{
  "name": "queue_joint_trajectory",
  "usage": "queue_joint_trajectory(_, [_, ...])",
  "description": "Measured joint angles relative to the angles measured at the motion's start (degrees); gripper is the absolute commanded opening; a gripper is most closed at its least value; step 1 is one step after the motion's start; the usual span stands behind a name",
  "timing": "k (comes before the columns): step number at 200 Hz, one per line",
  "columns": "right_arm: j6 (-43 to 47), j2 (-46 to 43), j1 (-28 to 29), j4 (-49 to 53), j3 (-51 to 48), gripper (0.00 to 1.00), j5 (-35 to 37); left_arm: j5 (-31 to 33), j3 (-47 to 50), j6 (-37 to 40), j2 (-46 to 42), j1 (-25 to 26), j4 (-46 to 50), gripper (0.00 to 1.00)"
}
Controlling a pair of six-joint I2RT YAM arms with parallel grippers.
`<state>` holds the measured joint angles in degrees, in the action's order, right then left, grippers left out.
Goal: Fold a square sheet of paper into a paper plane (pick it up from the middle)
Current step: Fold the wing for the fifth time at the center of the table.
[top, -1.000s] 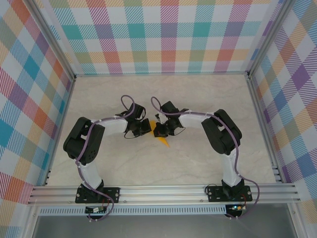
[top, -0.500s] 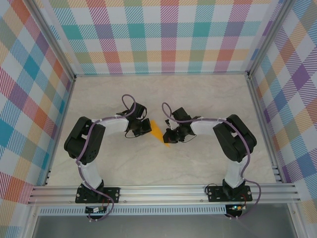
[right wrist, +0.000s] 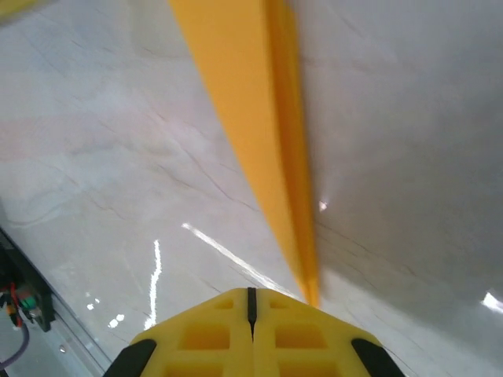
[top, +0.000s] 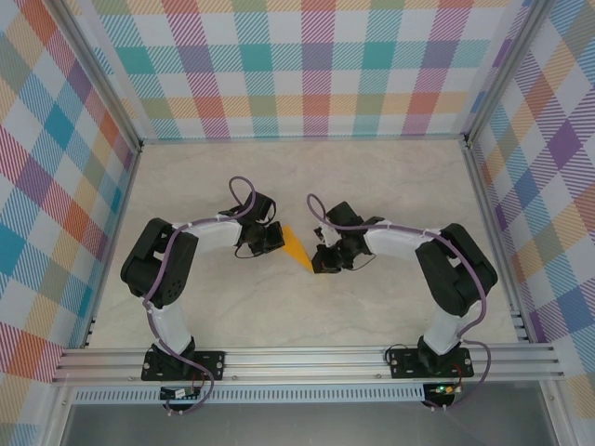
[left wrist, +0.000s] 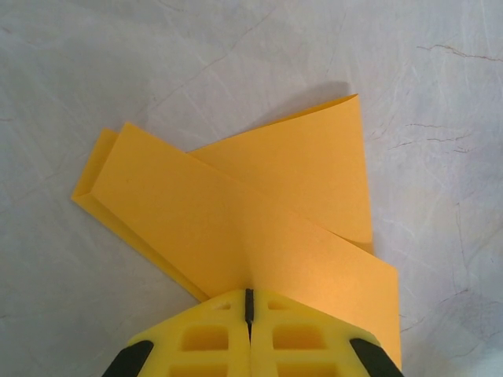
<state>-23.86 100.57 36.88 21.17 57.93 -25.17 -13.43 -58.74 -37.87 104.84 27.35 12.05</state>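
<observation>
Mid-table, the left gripper [top: 275, 238] is clamping the paper plane [top: 296, 244] at its wide end. The right gripper [top: 319, 263] is moving, closed, at the tip.

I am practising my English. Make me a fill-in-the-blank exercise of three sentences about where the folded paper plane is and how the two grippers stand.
1. In the top view, the paper plane lies ____ the left gripper and the right gripper.
2. The left gripper's jaws are ____ on the plane's wide end.
3. The plane's sharp tip points toward the gripper on the robot's ____ side.

Missing words: between; shut; right.
</observation>
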Motion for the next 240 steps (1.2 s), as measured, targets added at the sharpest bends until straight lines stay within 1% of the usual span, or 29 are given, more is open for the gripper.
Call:
queue_joint_trajectory(25, [0.8, 4.5, 1.1, 0.4, 9.1, 0.05, -0.2, 0.0, 0.0, 0.0, 0.0, 0.0, 0.0, 0.05])
queue_joint_trajectory(48, [1.1, 9.8, 1.5, 0.5, 14.8, 0.05, -0.7, -0.1, 0.0, 0.0, 0.1, 0.0, 0.0, 0.06])
queue_joint_trajectory(84, [2.1, 15.8, 1.8, 1.9, 16.9, 0.04, -0.8, -0.2, -0.2, 0.0, 0.2, 0.0, 0.1, 0.05])
queue_joint_trajectory(113, [2.5, 16.6, 1.8, 3.1, 16.7, 0.04, -0.8, -0.2, -0.5, 0.0, 0.3, 0.0, 0.5, 0.05])
queue_joint_trajectory(144, [3.0, 15.4, 1.4, 0.0, 13.6, 0.04, -1.6, -0.2, -0.8, 0.0, 0.5, 0.0, 1.0, 0.05])
queue_joint_trajectory(195, [2.5, 10.8, 0.6, -8.2, 4.3, 0.04, -3.5, -0.2, -1.2, 0.0, 0.8, 0.0, 1.4, 0.05])
queue_joint_trajectory(240, [1.1, 5.6, -0.2, -12.2, -4.0, 0.03, -4.1, -0.2, -1.2, 0.0, 0.8, 0.0, 1.6, 0.05])
